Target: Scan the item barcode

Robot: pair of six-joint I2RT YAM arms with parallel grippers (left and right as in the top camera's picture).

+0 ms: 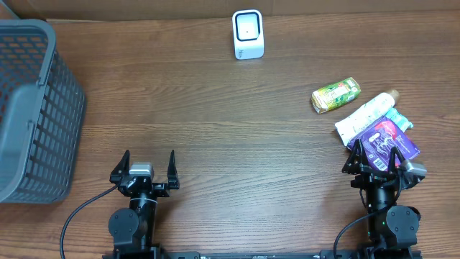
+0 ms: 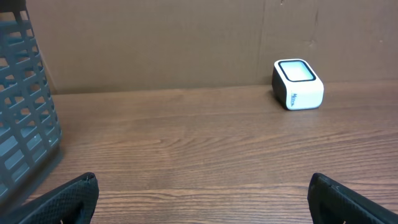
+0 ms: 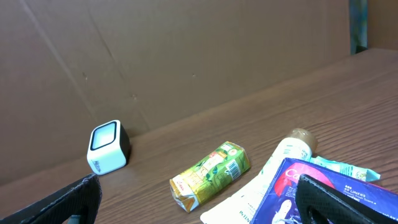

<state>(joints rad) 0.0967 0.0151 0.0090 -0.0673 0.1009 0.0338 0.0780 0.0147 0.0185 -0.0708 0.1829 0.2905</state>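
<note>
A white barcode scanner [image 1: 248,34] stands at the far middle of the table, its window facing up; it also shows as the scanner [image 2: 298,83] and the scanner [image 3: 107,147]. At the right lie the items: a green and yellow carton [image 1: 335,95] with a barcode on its side [image 3: 233,168], a white tube [image 1: 368,115] and a purple packet [image 1: 388,141]. My right gripper [image 1: 375,155] stands open at the purple packet's near edge, holding nothing. My left gripper [image 1: 149,160] is open over bare wood at the near left, empty between its fingers [image 2: 68,199].
A grey plastic basket [image 1: 29,108] fills the far left; its wall [image 2: 25,112] shows in the left wrist view. A teal wrapper [image 1: 401,119] lies beside the white tube. A cardboard wall [image 2: 186,43] closes the table's far edge.
</note>
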